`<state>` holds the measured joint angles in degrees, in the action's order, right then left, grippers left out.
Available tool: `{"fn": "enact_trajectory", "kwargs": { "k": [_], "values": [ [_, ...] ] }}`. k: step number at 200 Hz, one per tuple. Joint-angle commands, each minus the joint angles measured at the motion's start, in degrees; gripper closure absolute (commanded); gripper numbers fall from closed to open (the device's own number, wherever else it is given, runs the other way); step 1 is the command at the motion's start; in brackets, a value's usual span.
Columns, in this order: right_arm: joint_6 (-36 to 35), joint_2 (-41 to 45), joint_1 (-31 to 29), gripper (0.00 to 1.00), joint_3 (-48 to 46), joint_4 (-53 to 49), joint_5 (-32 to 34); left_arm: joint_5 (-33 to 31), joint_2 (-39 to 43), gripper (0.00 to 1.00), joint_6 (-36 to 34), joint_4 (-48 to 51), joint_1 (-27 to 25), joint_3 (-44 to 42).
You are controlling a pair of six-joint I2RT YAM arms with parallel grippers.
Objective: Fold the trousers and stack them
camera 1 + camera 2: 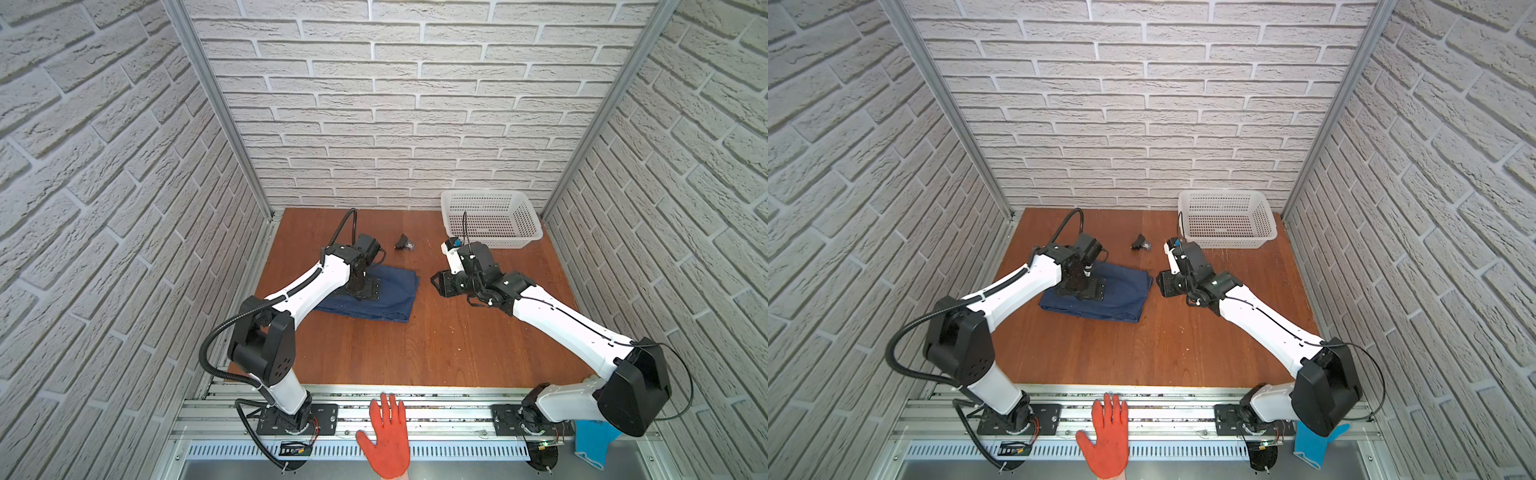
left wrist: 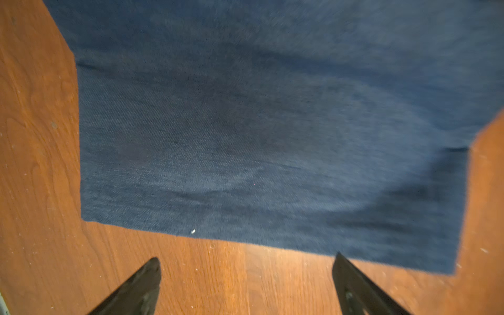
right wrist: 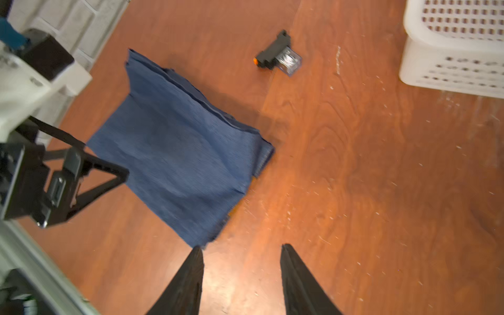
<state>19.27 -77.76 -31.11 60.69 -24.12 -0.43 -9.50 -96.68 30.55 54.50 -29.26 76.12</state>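
Note:
The trousers (image 1: 390,301) (image 1: 1121,301) lie folded into a flat dark blue denim rectangle on the left-centre of the wooden table. My left gripper (image 1: 365,290) (image 1: 1084,289) hangs over their near-left part, pointing down. In the left wrist view it (image 2: 246,259) is open wide, with bare wood between the fingers, just off the edge of the trousers (image 2: 272,136). My right gripper (image 1: 435,283) (image 1: 1160,283) is to the right of the fold, apart from it. The right wrist view shows it (image 3: 242,246) open and empty, one fingertip close to a corner of the trousers (image 3: 177,152).
A white mesh basket (image 1: 521,220) (image 3: 450,79) stands at the back right. A small black part with a clear end (image 1: 404,242) (image 3: 275,54) lies behind the trousers. An orange-gloved hand (image 1: 386,436) rests on the front rail; a teal-blue glove (image 1: 594,440) hangs at the right.

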Motion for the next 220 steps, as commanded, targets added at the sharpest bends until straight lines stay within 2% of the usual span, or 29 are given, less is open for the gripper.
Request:
{"fn": "enact_trajectory", "kwargs": {
  "k": [1,24,64,123,174,220],
  "values": [
    [-2.5,2.1,-0.4,0.53,-2.1,3.1,3.2,-3.3,-3.9,0.02,0.8,-0.3,-0.1,1.5],
    [-1.5,4.2,-0.6,0.53,-5.1,4.3,3.3,-3.2,-7.4,0.02,0.6,-2.9,0.3,2.2],
    [-0.9,5.3,-0.8,0.53,-6.9,4.2,3.6,0.1,-14.9,0.02,-0.3,-4.6,4.0,3.2],
    [-1.5,4.6,-0.9,0.53,-5.1,3.3,5.2,1.8,-23.2,0.02,-4.2,-0.9,13.0,8.7],
    [-1.9,1.9,-0.9,0.53,-2.0,3.4,5.9,2.6,-29.7,0.02,-7.3,3.0,20.8,20.8],
    [-2.6,-0.5,-0.9,0.53,0.9,2.6,6.2,2.1,-39.2,0.02,-10.4,8.5,25.4,36.8]
  ]
}}
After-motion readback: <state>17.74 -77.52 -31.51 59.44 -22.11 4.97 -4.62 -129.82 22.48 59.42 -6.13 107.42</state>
